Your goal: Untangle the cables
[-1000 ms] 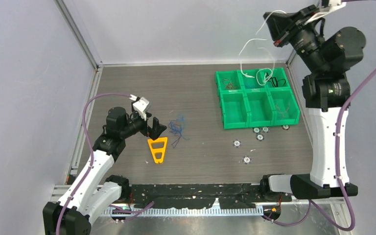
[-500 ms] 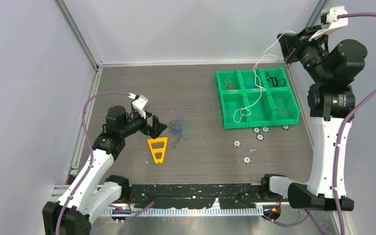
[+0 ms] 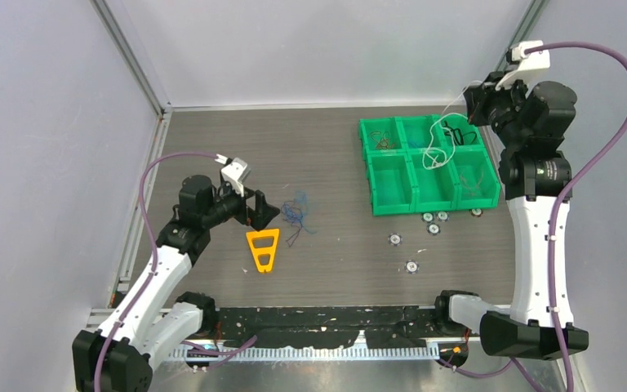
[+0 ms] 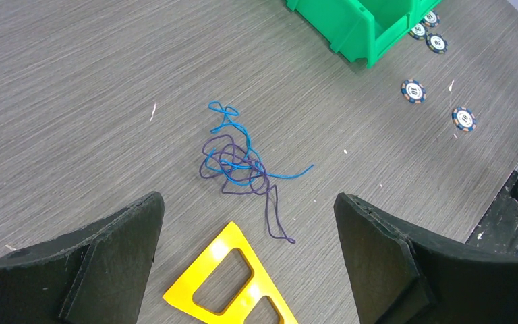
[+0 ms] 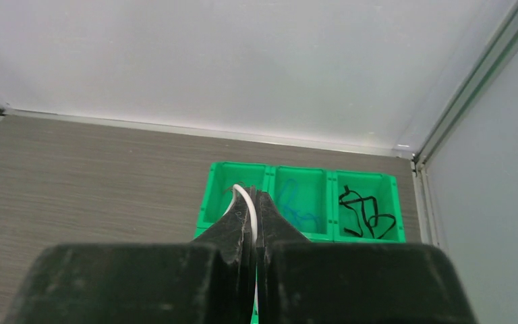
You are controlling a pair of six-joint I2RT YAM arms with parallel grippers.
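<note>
White cable (image 3: 437,149) held over the green bins (image 3: 412,204)
Right fingers (image 5: 243,233) pinch it so its loops hang free; left fingers (image 4: 125,233) stand wide above the blue-purple tangle (image 4: 243,162), left of the bins, likely for a grasp.

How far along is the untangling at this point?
Looks done: a black cable and a teal cable lie in separate compartments of the green bins. In hand: the right pincer is shut on a white cable dangling over the bins. Still to do: the blue and purple tangle on the table, in front of the open left pincer.
</note>
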